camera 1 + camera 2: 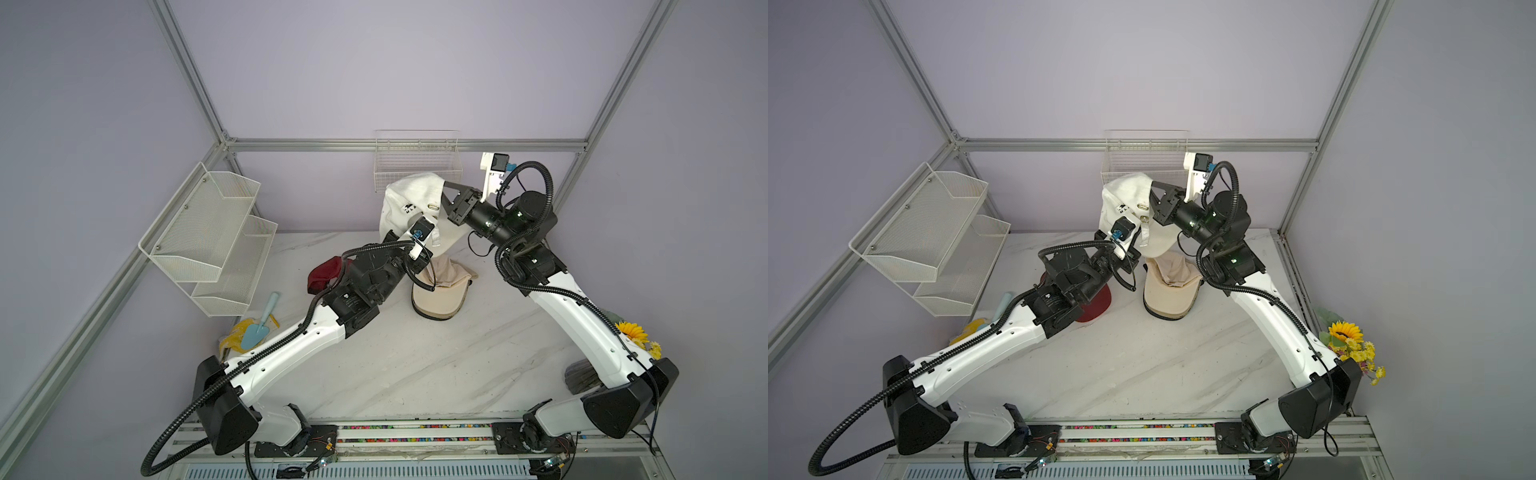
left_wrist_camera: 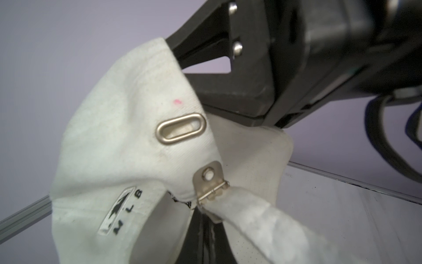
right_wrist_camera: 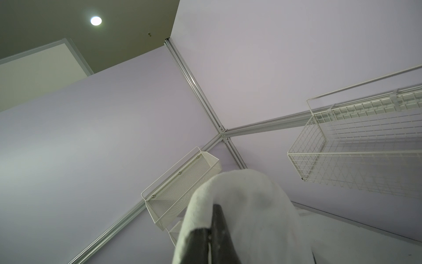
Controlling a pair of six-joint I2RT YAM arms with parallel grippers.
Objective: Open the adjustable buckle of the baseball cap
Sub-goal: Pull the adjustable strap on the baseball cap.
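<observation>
The white baseball cap (image 1: 409, 199) hangs in the air at the back centre, in both top views. My right gripper (image 1: 446, 187) is shut on the cap's fabric at its upper edge; the cloth drapes over its black fingers (image 3: 219, 228). In the left wrist view the metal buckle (image 2: 211, 182) sits under an oval eyelet (image 2: 181, 129), and the strap (image 2: 262, 219) runs out of it. My left gripper (image 2: 209, 228) is shut just under the buckle, at the root of the strap, which covers its tips.
On the marble table below lie a beige cap (image 1: 440, 291) and a red cap (image 1: 328, 274). There is a wire basket (image 1: 417, 162) on the back wall and a mesh shelf (image 1: 208, 232) on the left. A blue trowel (image 1: 259, 328) lies front left and sunflowers (image 1: 631, 332) far right.
</observation>
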